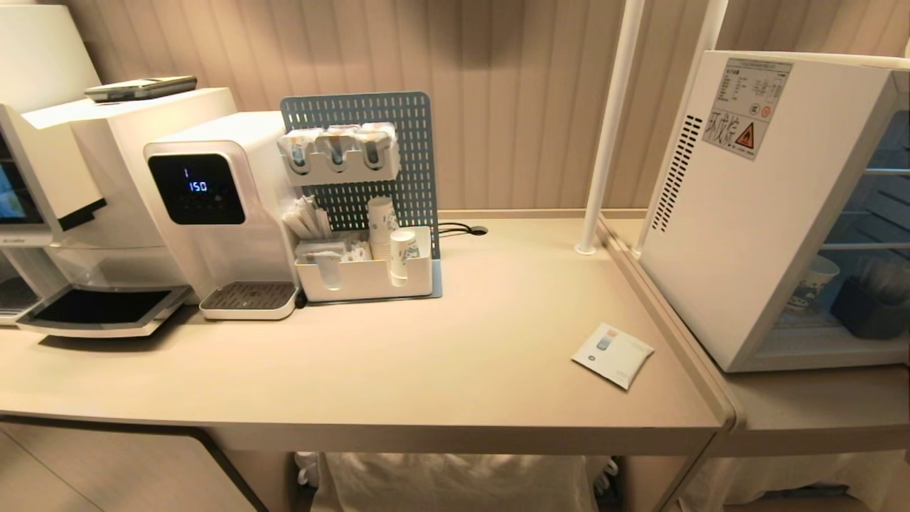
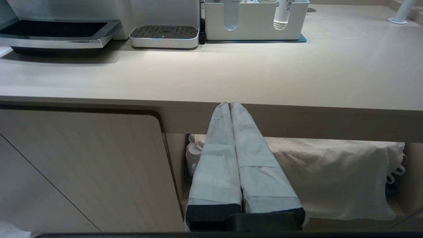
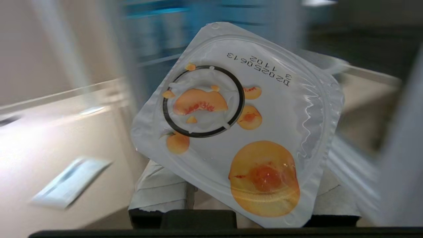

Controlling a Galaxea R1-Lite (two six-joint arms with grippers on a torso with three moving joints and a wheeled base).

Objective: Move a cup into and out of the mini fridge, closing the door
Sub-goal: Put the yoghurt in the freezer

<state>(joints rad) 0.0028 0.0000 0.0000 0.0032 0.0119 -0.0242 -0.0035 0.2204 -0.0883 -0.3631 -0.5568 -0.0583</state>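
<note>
One cup (image 3: 241,132) in play: the right claw (image 3: 251,211) is partly closed on it, foil lid facing the wrist camera, fingers (image 3: 158,191) pinching the body underneath. Neither arm shows in the head view.

Fridge (image 1: 753,213) sits at the right on a lower tabletop (image 1: 817,405); its front looks open, with the wire shelves and a paper cup (image 1: 814,284) showing inside. Can't see the door itself.

Risks as I read them:
- Lid sits skewed to the claw, so the grip may be off-centre. A fast swing could twist the cup or let it slip out.
- Right wrist view is heavily smeared, so the arm is probably moving quickly near the fridge frame. The cup could clip it.
- Sachet (image 1: 613,354) lies near the tabletop (image 1: 426,370) edge by the fridge; a low pass could sweep it off.

Left claw (image 2: 230,105) is shut, empty, parked below the tabletop edge.
</note>
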